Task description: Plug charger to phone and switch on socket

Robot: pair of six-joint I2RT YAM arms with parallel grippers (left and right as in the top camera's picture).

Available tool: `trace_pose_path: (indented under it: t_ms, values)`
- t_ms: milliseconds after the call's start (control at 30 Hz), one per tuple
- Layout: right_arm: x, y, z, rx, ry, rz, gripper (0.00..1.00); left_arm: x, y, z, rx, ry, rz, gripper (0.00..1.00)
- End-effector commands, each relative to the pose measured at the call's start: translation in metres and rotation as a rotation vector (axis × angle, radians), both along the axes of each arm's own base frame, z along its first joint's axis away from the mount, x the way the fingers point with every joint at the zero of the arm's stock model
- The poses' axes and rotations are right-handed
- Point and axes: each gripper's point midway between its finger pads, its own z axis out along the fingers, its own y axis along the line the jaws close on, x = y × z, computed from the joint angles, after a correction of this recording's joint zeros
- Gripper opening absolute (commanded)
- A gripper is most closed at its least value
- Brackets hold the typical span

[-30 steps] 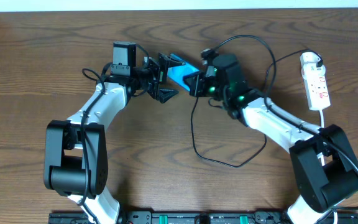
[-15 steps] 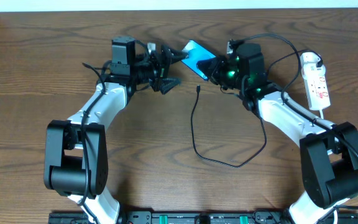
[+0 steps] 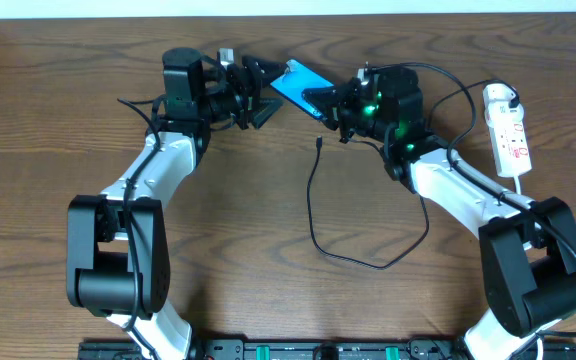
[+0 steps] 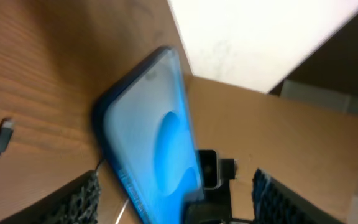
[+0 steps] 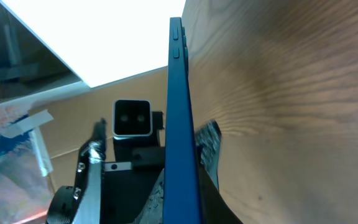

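Shifted slightly leftward since a moment ago, phone [image 3: 300, 84] tilted near far edge of table [image 3: 48, 120], clamped in closed right gripper [image 3: 330, 100], open left gripper [image 3: 266, 90] flanking its other end, charger [image 3: 313, 215] tip loose just below, socket [image 3: 509, 135] well apart at right.

A dark brown wood-grain table [image 3: 218, 260] meets a white strip [image 3: 288, 7] along its far edge, and a black rail with green marks [image 3: 298, 351] lines the near edge.
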Motion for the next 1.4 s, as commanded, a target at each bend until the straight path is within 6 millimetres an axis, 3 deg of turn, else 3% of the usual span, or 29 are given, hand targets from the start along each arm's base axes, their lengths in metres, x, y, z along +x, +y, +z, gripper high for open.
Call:
trace_pose_path:
  t_ms: [0, 367, 567, 933, 1367]
  values:
    - [-0.006, 0.012, 0.031, 0.075, 0.002, -0.003, 0.01, 0.007, 0.003, 0.026, -0.018, -0.057, 0.032, 0.75]
    - [-0.011, 0.030, 0.044, 0.154, 0.031, -0.020, 0.01, 0.010, 0.010, 0.028, -0.029, -0.051, 0.051, 0.61]
    - [-0.015, 0.036, 0.044, 0.152, 0.029, -0.018, 0.01, 0.018, 0.022, 0.039, -0.047, -0.093, 0.080, 0.55]
    - [-0.016, 0.039, 0.044, 0.154, 0.033, -0.026, 0.01, 0.017, 0.023, 0.039, -0.065, -0.066, 0.086, 0.43]
    - [-0.024, 0.053, 0.046, 0.177, 0.058, -0.030, 0.01, 0.019, 0.024, 0.038, -0.119, 0.021, 0.119, 0.37]
